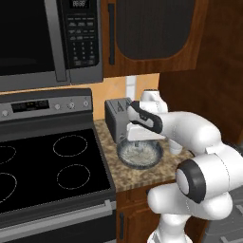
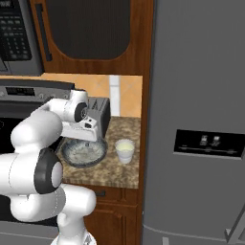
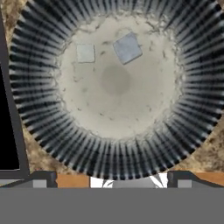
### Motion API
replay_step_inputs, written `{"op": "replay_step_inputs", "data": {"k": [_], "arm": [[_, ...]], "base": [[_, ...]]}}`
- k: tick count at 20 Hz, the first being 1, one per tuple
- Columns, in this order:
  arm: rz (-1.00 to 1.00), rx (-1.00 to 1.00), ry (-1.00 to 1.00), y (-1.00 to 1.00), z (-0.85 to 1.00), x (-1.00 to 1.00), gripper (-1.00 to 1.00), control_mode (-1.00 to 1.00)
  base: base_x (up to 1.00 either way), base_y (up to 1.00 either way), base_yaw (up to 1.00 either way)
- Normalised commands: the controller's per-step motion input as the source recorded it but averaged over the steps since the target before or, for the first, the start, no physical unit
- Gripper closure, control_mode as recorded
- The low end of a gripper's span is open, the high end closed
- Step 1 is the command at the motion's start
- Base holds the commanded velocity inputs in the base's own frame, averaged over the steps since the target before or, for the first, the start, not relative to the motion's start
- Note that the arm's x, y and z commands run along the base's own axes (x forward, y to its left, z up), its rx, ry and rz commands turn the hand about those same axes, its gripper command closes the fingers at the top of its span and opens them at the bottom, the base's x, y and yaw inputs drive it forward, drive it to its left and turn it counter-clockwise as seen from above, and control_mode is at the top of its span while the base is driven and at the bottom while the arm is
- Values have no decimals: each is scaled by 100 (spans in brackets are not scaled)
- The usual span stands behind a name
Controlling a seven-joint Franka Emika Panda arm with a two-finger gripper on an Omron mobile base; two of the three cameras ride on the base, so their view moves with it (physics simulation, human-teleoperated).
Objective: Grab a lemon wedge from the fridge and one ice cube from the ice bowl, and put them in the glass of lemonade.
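Ice bowl (image 2: 83,152) left of glass (image 2: 125,150)

The microwave's (image 1: 50,40) display and keypad and the stove's (image 1: 47,156) clock show characters too blurred to read.

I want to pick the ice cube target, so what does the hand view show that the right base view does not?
Hand view alone: two pale square ice cubes lying apart on the bowl's floor, with the open gripper above. Right base view alone: the glass of lemonade beside the bowl, the closed fridge and the toaster. Both: the ice bowl on the counter.
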Motion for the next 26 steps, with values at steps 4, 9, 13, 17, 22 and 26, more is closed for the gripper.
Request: {"op": "replay_step_inputs", "data": {"k": [4,9,13,17,22,26], "arm": [[0,-3,-4,0,-33,5,-100,-100],[0,0,-2,0,-33,17,-100,-100],[0,0,4,0,-8,47,-100,-100],[0,0,15,0,0,58,-100,-100],[0,-1,5,0,-39,23,-100,-100],[8,-9,9,1,-30,9,-100,-100]], "base": [[0,0,0],[0,0,0],[0,0,0],[0,0,0],[0,0,0],[0,0,0]]}}
